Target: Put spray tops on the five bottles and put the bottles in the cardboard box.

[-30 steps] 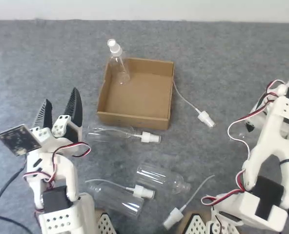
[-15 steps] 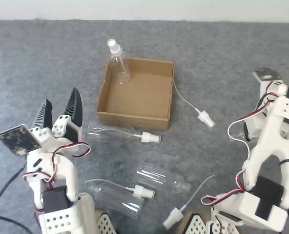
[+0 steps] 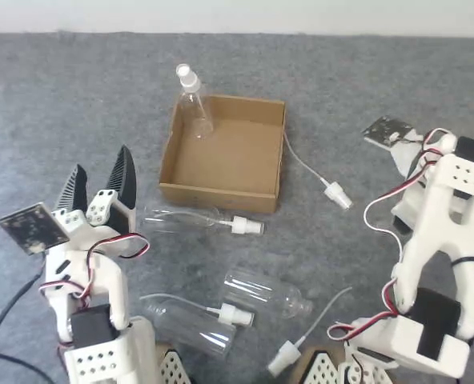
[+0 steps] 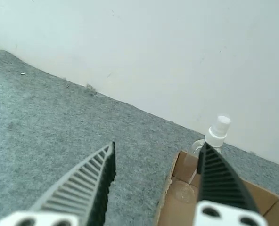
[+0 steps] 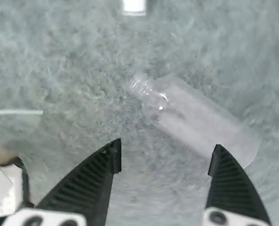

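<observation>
Grey carpet [image 3: 365, 96] covers our worktop; we see one capped bottle [image 3: 195, 108] upright in the box [image 3: 221, 194], at its far corner. Our left fingers [image 3: 122, 172] hang spread, and our right fingers [image 5: 94, 174] gape over a capless bottle [image 5: 196, 120] lying flat.

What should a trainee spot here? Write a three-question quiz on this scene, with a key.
1. True or false: the brown cardboard box holds two clear plastic bottles.
2. The left pincer is: A) shut on a bottle; B) open, holding nothing; C) shut on a spray top.
3. Fill in: the right pincer hangs open above a clear uncapped plastic ____ lying on the grey carpet.
Key: 1. False: one clear plastic spray bottle stands in it. 2. B. 3. uncapped bottle.
</observation>
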You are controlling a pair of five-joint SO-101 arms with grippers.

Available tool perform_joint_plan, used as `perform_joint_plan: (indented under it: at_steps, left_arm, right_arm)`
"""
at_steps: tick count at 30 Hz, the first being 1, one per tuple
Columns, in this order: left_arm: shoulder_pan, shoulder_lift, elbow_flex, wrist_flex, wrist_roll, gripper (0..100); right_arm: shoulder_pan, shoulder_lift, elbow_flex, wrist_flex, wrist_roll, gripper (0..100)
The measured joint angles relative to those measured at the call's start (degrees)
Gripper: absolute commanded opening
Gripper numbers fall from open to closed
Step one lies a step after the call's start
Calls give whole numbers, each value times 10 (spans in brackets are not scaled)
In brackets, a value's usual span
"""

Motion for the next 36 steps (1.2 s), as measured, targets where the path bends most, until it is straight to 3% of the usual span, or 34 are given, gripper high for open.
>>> perform_joint_plan:
  at_steps: [7,15,36]
  left_arm:
    - [0,0,0,-1,0,261]
    - [0,0,0,-1,0,261]
    - [0,0,0,-1,0,261]
  right_arm:
    - [0,0,0,0,124,257]
    - [0,44,0,0,215,257]
    - [36,197,-1,-149,230,253]
